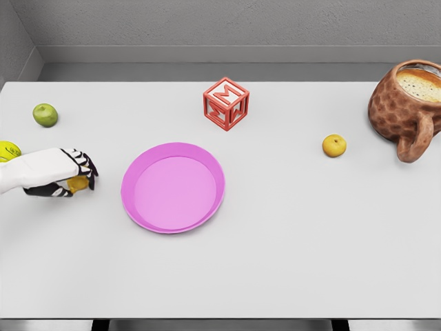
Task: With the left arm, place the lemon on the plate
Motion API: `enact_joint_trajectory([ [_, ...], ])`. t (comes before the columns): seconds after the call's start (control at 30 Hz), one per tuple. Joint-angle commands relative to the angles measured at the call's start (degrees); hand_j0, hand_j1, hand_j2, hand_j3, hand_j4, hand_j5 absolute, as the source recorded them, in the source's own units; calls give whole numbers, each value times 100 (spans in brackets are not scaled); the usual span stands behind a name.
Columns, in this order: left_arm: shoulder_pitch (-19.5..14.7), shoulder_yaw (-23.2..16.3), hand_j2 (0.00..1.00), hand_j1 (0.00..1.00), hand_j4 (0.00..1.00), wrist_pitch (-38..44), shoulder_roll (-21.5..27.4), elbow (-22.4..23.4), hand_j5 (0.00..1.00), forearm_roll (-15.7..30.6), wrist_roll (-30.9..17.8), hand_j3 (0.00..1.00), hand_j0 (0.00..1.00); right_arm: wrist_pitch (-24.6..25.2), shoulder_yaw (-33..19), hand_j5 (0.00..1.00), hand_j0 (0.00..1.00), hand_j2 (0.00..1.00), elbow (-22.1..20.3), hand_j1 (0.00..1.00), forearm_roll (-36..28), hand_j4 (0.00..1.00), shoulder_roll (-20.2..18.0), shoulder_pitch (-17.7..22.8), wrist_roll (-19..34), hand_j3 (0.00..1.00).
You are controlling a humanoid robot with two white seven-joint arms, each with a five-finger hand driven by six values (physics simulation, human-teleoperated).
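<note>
Curling around a small yellow thing, the left hand (69, 176) sits to the left of the plate (173, 187). That yellow thing looks like the lemon (77, 183). Only a bit of it peeks out under the fingers (86, 164). The fingers are bent close around it, so the hand seems to be holding it. I cannot tell if the lemon is lifted or sits on the table (289, 262).

So the grab looks done, or nearly done. The lemon is not on the plate yet. The plate is pink, round and has nothing in it. What is left, I think, is to lift the lemon, carry it right over the plate rim, and let go.

The right arm does not show.

Other things lie around the plate. A red block (226, 103) stands behind the plate. A green apple (45, 114) is far back on the plate's left side. A yellow-green ball (8, 150) shows at the picture's edge, left of the plate, past the hand. A small orange fruit (334, 145) lies well to the right of the plate. A brown mug (406, 110) stands farther right than that.

The table is white and flat. Behind it are a gray floor and a gray wall.
</note>
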Motion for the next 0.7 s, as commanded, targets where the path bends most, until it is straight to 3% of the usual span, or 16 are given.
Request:
enact_joint_trajectory([
  [0.0, 0, -3, 50, 50, 50, 14, 2, -7, 50, 31, 4, 50, 50, 0, 0, 100, 100, 100, 0, 100, -3, 100, 0, 0, -1, 100],
  [0.67, -158, -21, 50, 50, 50, 14, -288, -499, 50, 295, 4, 50, 50, 0, 0, 100, 100, 100, 0, 100, -3, 100, 0, 0, -1, 100],
])
